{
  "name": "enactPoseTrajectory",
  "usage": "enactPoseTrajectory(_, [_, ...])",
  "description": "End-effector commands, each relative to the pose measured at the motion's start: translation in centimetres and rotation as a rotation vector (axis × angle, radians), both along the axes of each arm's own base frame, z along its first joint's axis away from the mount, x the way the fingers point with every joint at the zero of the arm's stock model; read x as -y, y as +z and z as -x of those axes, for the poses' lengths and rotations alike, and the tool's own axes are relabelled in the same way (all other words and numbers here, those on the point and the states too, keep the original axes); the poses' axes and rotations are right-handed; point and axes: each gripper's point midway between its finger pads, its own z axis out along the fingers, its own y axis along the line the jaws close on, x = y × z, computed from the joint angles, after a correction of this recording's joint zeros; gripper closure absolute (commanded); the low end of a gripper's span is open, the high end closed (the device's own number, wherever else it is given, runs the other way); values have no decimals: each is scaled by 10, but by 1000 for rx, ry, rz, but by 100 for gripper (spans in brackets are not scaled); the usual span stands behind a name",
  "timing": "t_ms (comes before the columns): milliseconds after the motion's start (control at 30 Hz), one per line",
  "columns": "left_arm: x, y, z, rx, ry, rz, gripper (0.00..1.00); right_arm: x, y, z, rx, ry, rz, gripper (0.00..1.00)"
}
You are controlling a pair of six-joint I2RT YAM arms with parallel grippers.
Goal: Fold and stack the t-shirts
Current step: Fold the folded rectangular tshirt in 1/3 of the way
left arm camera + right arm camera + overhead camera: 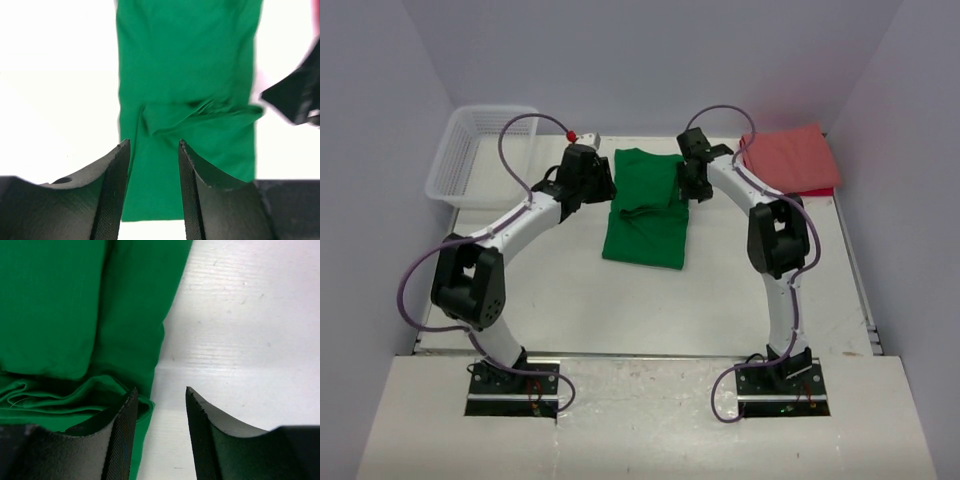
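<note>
From above, the green t-shirt is lying as a narrow folded strip near the middle of the table's far edge. The salmon-red t-shirt is sitting folded at the far right corner. The left gripper and right gripper are flanking the green one.

In the left wrist view, the left gripper is holding its jaws apart, gripping nothing, above the green t-shirt and its bunched crease.

In the right wrist view, the right gripper is likewise gaping over the edge of the green t-shirt.

The sides look folded in; a crosswise fold and the stacking are probably remaining.

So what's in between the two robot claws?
The green t-shirt lies between the left gripper and the right gripper. The top view shows it best.
</note>
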Motion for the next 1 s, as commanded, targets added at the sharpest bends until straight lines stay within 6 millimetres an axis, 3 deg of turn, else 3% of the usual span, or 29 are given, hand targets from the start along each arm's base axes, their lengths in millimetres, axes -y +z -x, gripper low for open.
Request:
enactPoseTrajectory(0, [-9,36,-15,158,52,21,55,12,53,-13,132,-23,21,55])
enactPoseTrajectory(100, [-13,25,-4,108,77,25,55,14,66,-6,144,-18,8,55])
enactPoseTrajectory(267, [-8,-16,30,-56,31,46,57,8,65,18,86,1,-47,55])
enactPoseTrajectory(300, [-8,-21,36,-76,38,58,57,5,53,30,49,7,-67,56])
enactPoseTrajectory(333, [-10,-21,43,-80,43,64,59,-2,60,40,49,29,-122,57])
enactPoseTrajectory(367, [-14,-35,55,-115,48,53,63,-1,59,47,49,28,-131,58])
enactPoseTrajectory(400, [-15,-37,61,-125,52,60,65,1,45,59,27,22,-127,58])
enactPoseTrajectory(433, [-17,-36,68,-130,54,64,67,0,53,65,53,22,-146,58])
enactPoseTrajectory(500, [-17,-49,85,-168,31,62,68,-2,38,76,41,45,-177,55])
enactPoseTrajectory(633, [-21,-62,101,-171,10,57,68,-2,20,77,1,57,-160,55])
enactPoseTrajectory(767, [-19,-69,103,-169,-13,60,67,-7,22,68,2,50,-164,55])
enactPoseTrajectory(967, [-10,-80,102,-177,-51,77,67,-15,31,71,11,80,-216,55])
